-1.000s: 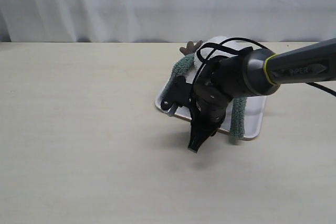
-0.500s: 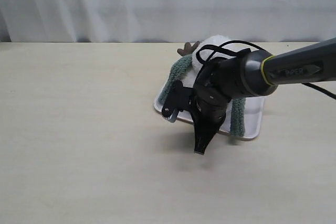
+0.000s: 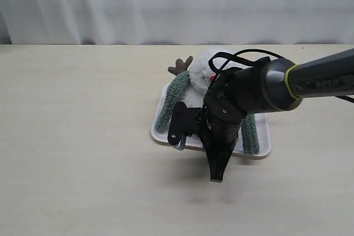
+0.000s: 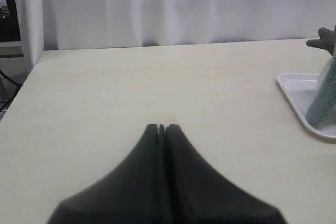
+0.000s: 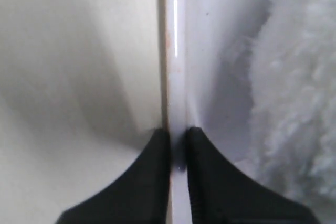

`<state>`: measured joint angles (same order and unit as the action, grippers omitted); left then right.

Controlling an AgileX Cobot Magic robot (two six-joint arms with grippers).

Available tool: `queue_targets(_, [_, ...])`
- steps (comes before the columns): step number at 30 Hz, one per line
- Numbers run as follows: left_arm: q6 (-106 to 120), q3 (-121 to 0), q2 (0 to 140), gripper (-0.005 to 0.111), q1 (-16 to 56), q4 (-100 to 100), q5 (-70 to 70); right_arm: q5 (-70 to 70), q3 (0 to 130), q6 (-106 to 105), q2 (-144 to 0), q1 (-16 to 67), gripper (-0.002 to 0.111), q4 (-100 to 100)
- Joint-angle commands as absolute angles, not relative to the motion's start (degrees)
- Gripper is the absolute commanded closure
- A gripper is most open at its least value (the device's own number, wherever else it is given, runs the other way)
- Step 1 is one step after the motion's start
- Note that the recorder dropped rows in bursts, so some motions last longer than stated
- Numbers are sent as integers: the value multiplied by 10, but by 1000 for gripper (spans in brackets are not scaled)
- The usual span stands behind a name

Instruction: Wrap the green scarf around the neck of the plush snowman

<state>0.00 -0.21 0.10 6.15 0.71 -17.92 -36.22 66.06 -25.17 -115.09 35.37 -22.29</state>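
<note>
The white plush snowman [image 3: 200, 78] lies on a white tray [image 3: 159, 135], one brown twig arm [image 3: 180, 66] sticking up. The green scarf [image 3: 168, 103] is draped over it, its other end [image 3: 250, 134] hanging at the tray's right side. The neck is hidden behind my right arm. My right gripper [image 3: 215, 176] [image 5: 178, 140] is shut on the tray's rim [image 5: 176, 51], white fur [image 5: 294, 87] beside it. My left gripper [image 4: 161, 127] is shut and holds nothing, over bare table, well apart from the tray [image 4: 299, 90] and scarf [image 4: 323, 95].
The pale wooden table [image 3: 77, 136] runs to a white curtain [image 3: 110, 4] at the back. In the left wrist view the table's edge [image 4: 26, 77] lies off to one side, with a dark gap beyond it.
The tray, with snowman and scarf on it, has slid left and toward the near side of the table, held in my right gripper. More of the snowman now shows above the arm.
</note>
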Motion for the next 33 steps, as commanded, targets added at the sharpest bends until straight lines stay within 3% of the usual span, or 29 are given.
queue_targets(1, [0,0,0,107,60,8,-174,-389,656,-216,-1129,354,99,-206])
queue_targets(5, [0,0,0,107,60,8,-174,-398,656,-191,-1115,354,69,-201])
queue_targets(7, [0,0,0,107,60,8,-174,-413,656,-178,-1100,354,67,-200])
queue_targets(16, [0,0,0,107,60,8,-174,-449,656,-228,-1012,354,68,-25])
queue_targets(23, [0,0,0,107,60,8,-174,-359,664,-321,-944,402,68,51])
queue_targets(27, [0,0,0,107,60,8,-174,-217,675,-281,-936,421,79,51])
queue_targets(29, [0,0,0,107,60,8,-174,-164,694,-209,-948,418,90,51])
queue_targets(31, [0,0,0,107,60,8,-174,-197,757,-73,-979,394,101,43])
queue_targets(33, [0,0,0,107,60,8,-174,-285,835,-7,-1021,367,96,-14])
